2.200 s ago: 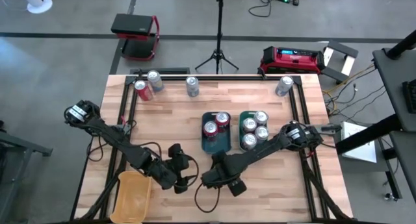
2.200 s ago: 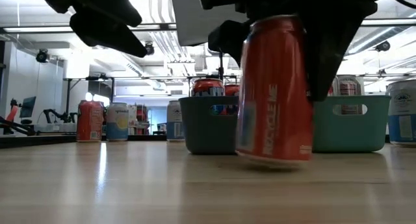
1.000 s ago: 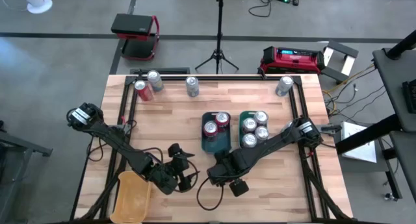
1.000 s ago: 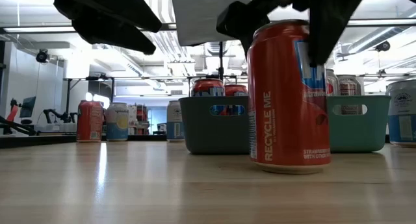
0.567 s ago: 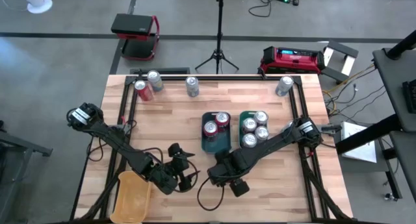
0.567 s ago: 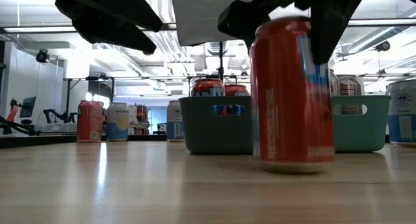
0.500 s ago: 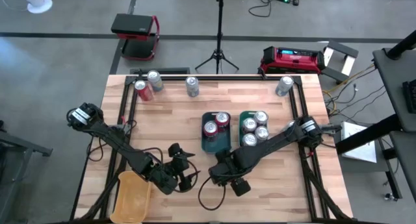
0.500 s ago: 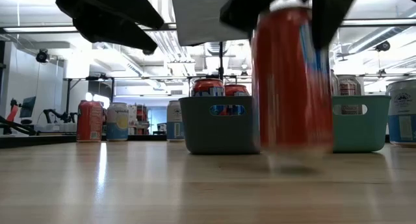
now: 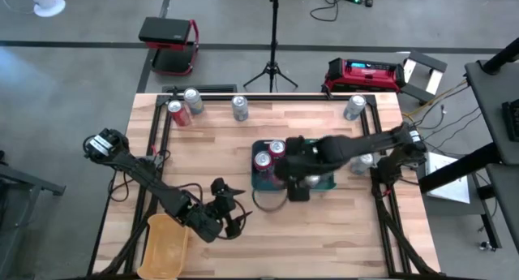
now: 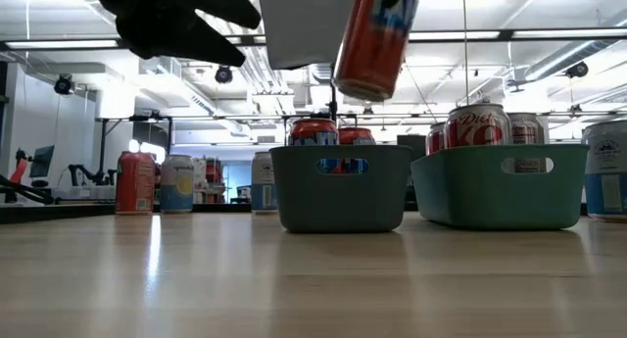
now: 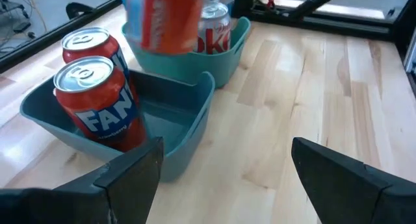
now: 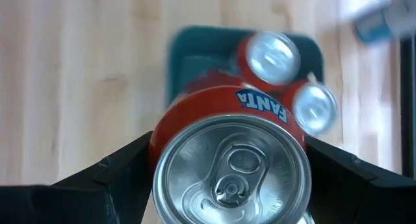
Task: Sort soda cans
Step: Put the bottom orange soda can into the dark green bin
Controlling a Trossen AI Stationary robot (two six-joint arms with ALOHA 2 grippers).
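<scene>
Orange soda can (image 10: 373, 39) is hanging in the air, slightly tilted, clamped between the fingers of the right gripper (image 12: 227, 165), above the near end of the dark teal bin (image 10: 340, 186) in the middle of the table (image 9: 211, 154). Two more orange cans (image 11: 97, 104) are already standing in the far part of that bin, and the near part is looking bare. Just to its right, the lighter green bin (image 10: 502, 186) is holding the silver cans (image 10: 477, 125). Four cans are waiting unsorted along the far edge: a red one (image 9: 177, 114) and a silver one (image 9: 193, 100) at the far left, one (image 9: 240, 108) near the middle, one (image 9: 354, 107) at the far right.

So the step in hand is dropping this can in with its matches. The next move calls for straightening it, lowering it into the bare near space without knocking its neighbours, then letting go.

The left gripper (image 11: 221, 169) is idling near the front left with its fingers spread wide, holding nothing, beside the yellow tray (image 9: 162, 246).
</scene>
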